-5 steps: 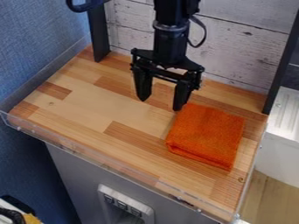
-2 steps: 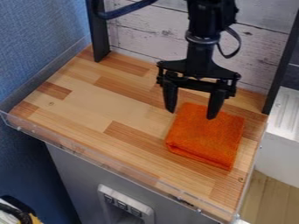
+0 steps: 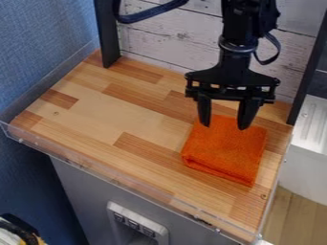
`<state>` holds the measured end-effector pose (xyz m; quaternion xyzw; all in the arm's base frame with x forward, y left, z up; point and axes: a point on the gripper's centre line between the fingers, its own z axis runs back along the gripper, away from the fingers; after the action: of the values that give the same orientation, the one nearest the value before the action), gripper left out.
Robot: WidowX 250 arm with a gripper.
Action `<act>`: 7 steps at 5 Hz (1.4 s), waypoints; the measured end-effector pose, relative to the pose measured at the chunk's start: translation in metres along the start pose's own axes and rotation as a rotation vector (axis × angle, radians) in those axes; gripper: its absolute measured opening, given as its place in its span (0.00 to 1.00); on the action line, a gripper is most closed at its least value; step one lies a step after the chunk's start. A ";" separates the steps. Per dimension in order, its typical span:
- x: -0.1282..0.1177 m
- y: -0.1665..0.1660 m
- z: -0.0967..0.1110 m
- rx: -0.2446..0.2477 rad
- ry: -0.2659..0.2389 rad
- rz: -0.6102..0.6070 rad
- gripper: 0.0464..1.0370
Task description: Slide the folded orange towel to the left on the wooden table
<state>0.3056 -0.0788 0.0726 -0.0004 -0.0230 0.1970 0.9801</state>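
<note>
A: What is at the far left?
B: A blue wall (image 3: 45, 48), and at its foot, in the lower corner, something dark, white and yellow, cut off by the edge; I can't tell what it is.

A: Next to that?
B: A dark post (image 3: 107, 38), upright at the back left of the table (image 3: 102, 112). The table is wood, in light and darker strips, with a clear rim (image 3: 83, 163) along its front. Below it is a grey front with a socket strip (image 3: 133, 224).

A: And behind the table?
B: White, worn planks (image 3: 169, 43), with a thick dark cable (image 3: 152, 13) curving across them at the top.

A: Where is the gripper?
B: The gripper (image 3: 223, 127) hangs down right of the middle, over the back part of the cloth (image 3: 222, 152). Its jaws are wide apart, with nothing held between them.

A: Does it touch the cloth?
B: I can't tell. The tips show against the cloth's back part, but their height is unclear.

A: How does the cloth lie?
B: Flat, orange, folded into a thick square, on the right part of the table.

A: And past that?
B: Another dark post (image 3: 308, 69) at the back right, then a white unit (image 3: 308, 127) with a ridged top, and pale wood floor (image 3: 295, 210) below.
</note>
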 end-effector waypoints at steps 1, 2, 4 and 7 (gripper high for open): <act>0.000 -0.006 -0.005 -0.010 -0.018 0.047 0.32; -0.005 -0.012 -0.013 0.000 -0.010 0.075 0.10; -0.015 -0.011 -0.029 0.033 0.021 0.090 0.01; -0.015 0.001 -0.042 0.047 0.069 0.085 0.01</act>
<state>0.2932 -0.0834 0.0300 0.0147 0.0154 0.2387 0.9709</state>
